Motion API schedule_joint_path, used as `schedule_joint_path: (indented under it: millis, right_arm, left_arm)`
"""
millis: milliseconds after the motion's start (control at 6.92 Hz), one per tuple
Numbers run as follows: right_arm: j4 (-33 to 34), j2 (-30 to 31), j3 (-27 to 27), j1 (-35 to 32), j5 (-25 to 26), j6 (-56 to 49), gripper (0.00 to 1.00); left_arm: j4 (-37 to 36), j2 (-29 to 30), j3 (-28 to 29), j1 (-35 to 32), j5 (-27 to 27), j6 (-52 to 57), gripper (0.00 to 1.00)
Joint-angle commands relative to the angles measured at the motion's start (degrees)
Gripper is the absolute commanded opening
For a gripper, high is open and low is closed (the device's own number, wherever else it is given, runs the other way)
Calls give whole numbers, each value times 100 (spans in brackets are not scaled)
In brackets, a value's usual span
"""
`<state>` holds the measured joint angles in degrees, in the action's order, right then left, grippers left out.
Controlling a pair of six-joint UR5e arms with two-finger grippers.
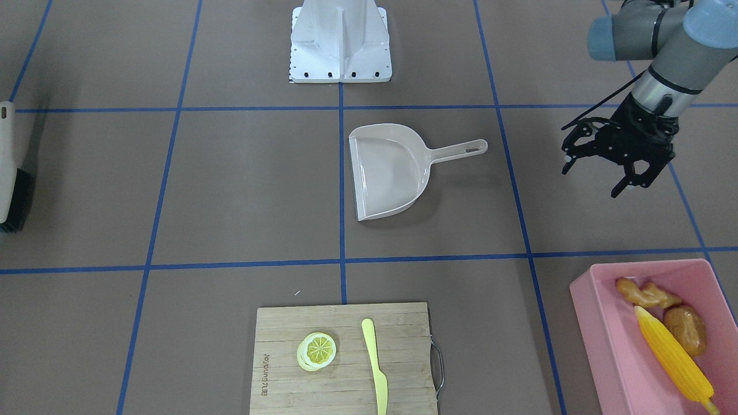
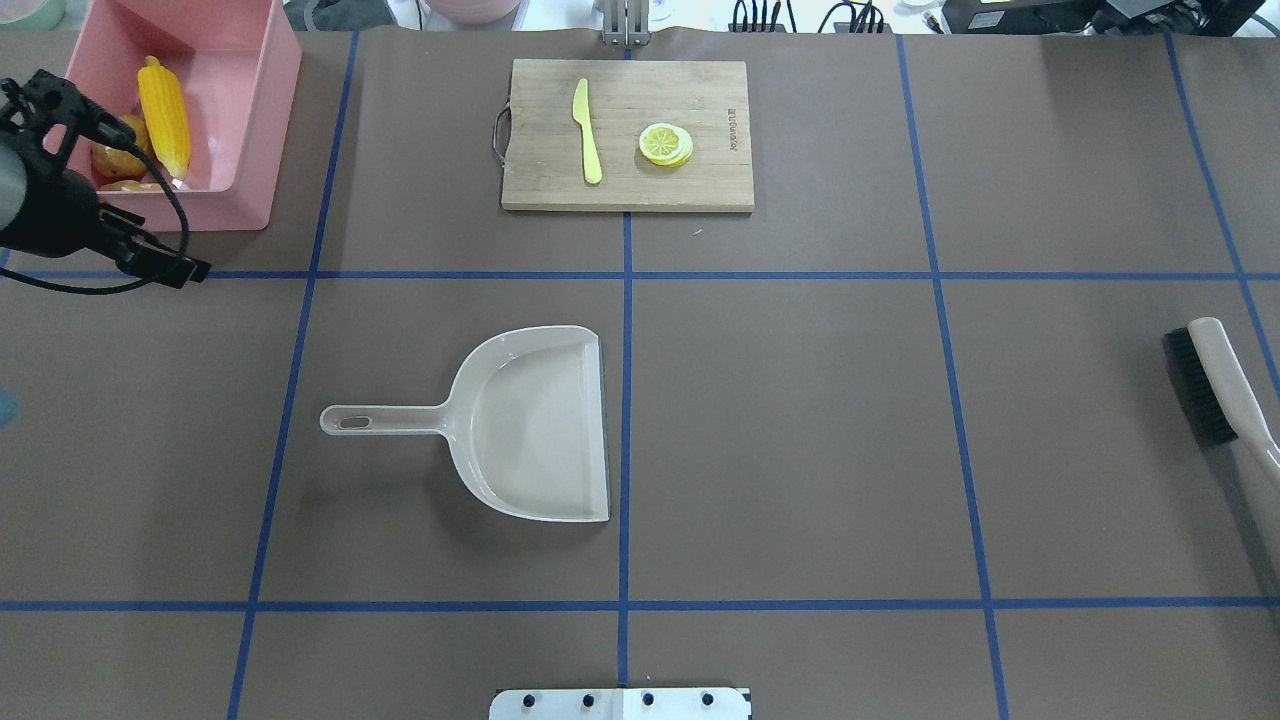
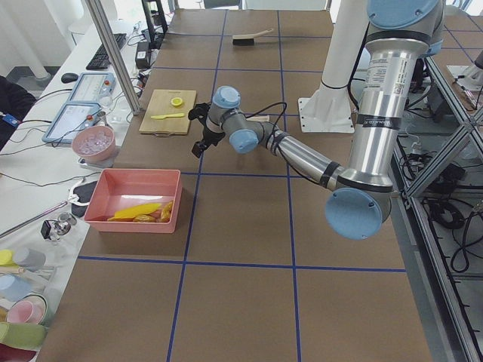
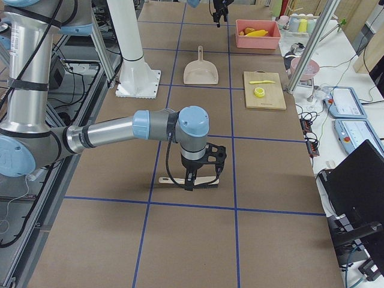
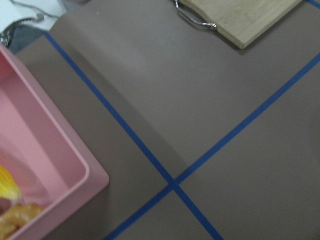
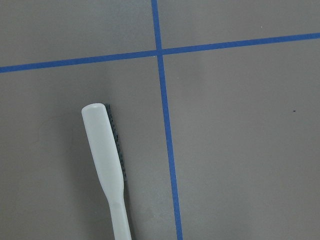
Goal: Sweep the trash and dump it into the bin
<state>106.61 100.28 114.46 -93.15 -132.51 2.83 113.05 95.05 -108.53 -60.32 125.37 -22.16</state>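
1. The trash, three toy foods, lies inside the pink bin (image 1: 597, 323), a smooth-walled rectangular tub with rounded corners. It stands near the far edge of the table (image 2: 800, 450), on the robot's left.
2. The corn cob (image 1: 671, 353) is long and bright yellow with rows of kernels. It lies slantwise along the tub's floor.
3. The potato (image 1: 686, 329) is rounded, glossy and orange-brown, and touches the cob's side.
4. The ginger root (image 1: 646, 294) is knobbly and tan. It lies at the tub's end nearer the robot, just beside the cob's tip.
5. The left gripper (image 1: 591, 181) hangs above the table near that end of the bin, its jaws spread with nothing between them.
6. The right gripper (image 4: 203, 180) is directly over the beige brush (image 2: 1215, 385) at the table's right end. It shows only from the side, but its jaws stand open.
7. The beige dustpan (image 2: 530, 425) lies flat mid-table, well apart from the bin, handle toward the robot's left.
8. The wooden cutting board (image 2: 625, 170) carries a lemon slice (image 2: 665, 143) and a yellow knife (image 2: 587, 130).
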Motion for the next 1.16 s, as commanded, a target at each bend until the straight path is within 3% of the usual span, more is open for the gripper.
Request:
schedule_joint_path:
  millis: [0, 289, 722, 1011]
  right_arm:
    - [0, -8, 7, 7, -12, -2, 100]
    - [-9, -17, 15, -1, -21, 7, 100]
    - [-9, -26, 76, 7, -29, -2, 100]
    - [-9, -17, 121, -1, -29, -11, 100]
  left_arm:
    - [-249, -519, 77, -768, 733, -71, 98]
    - [-301, -959, 156, -1383, 1329, 159, 98]
    - [-302, -1723, 245, -2428, 1367, 835, 98]
    - [-720, -1841, 621, -2528, 1350, 897, 98]
